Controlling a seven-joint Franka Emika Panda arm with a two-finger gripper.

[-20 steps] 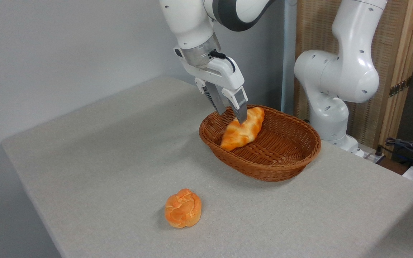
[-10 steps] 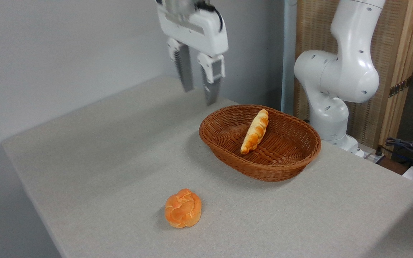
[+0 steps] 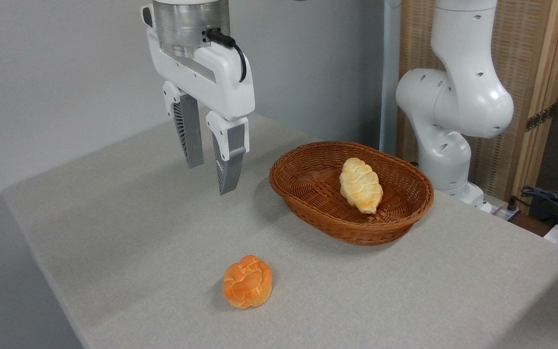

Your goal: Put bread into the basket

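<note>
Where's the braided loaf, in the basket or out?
In. The bread lies inside the basket; the gripper is open, off to the left.

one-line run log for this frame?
gripper: open, empty, above table | braided loaf: inside wicker basket | round bun: on table | task: placed

We are seeing a woven wicker basket, reddish-brown and ribbed, holding bread with a matt, lightly browned braided crust. A glossier orange bun is sitting on the table, which is wearing a matt, finely textured grey cloth-like covering. The gripper is showing smooth white plastic, a brushed metal collar and ridged grey fingers.
</note>
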